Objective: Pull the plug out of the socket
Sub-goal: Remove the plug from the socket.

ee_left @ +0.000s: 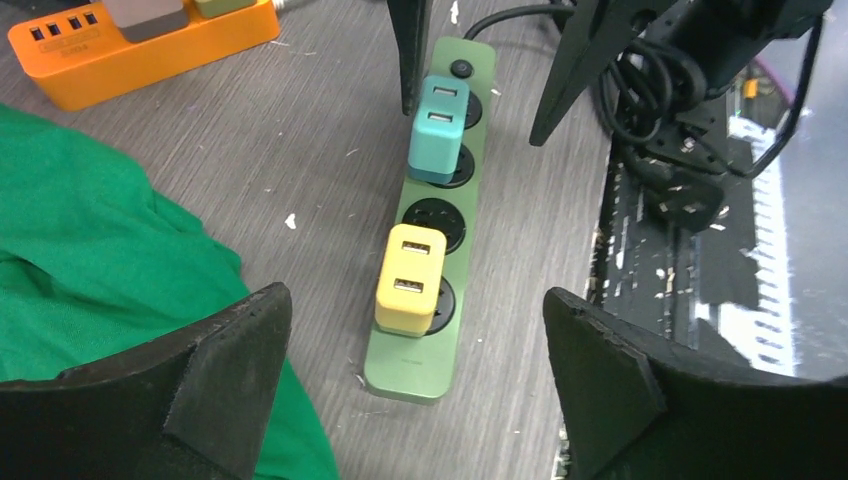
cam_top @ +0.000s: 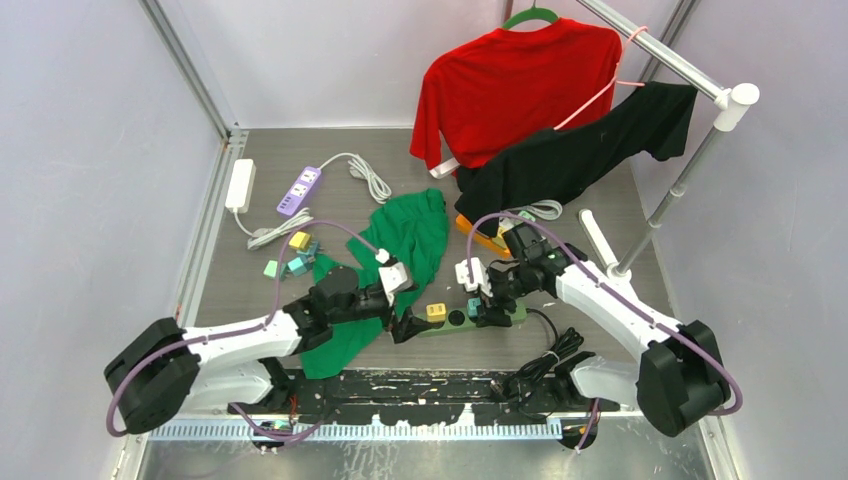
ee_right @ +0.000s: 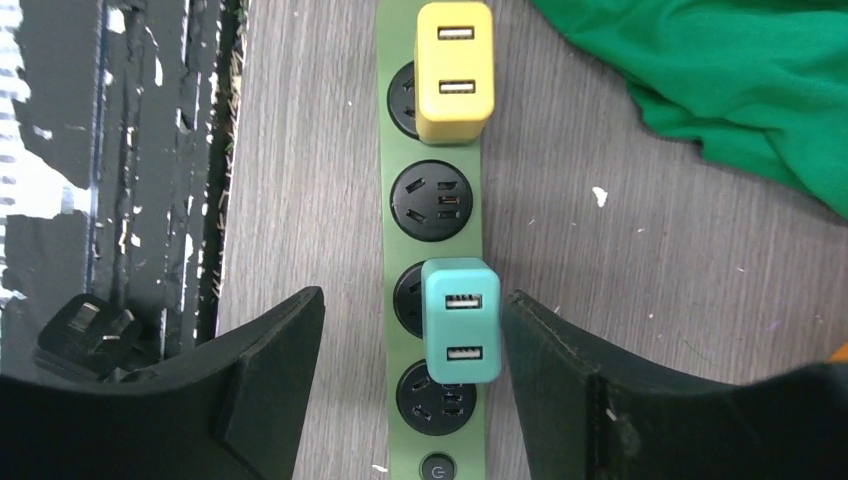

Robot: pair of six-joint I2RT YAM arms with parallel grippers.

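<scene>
A green power strip (cam_top: 455,323) lies on the table near the front, also in the left wrist view (ee_left: 415,365) and the right wrist view (ee_right: 385,250). A yellow USB plug (ee_left: 408,278) (ee_right: 455,72) (cam_top: 436,312) and a teal USB plug (ee_left: 438,128) (ee_right: 461,320) (cam_top: 474,307) sit in its sockets. My left gripper (ee_left: 415,375) is open, above the strip's end near the yellow plug. My right gripper (ee_right: 412,385) is open, its fingers on either side of the teal plug, one finger (ee_right: 560,370) close to it.
A green cloth (cam_top: 400,245) lies left of the strip. An orange power strip (ee_left: 140,45) is behind it. A black cable and plug (cam_top: 548,362) lie by the front rail. Purple and white strips (cam_top: 299,190), small plugs (cam_top: 296,255) and a clothes rack with shirts (cam_top: 520,90) stand at the back.
</scene>
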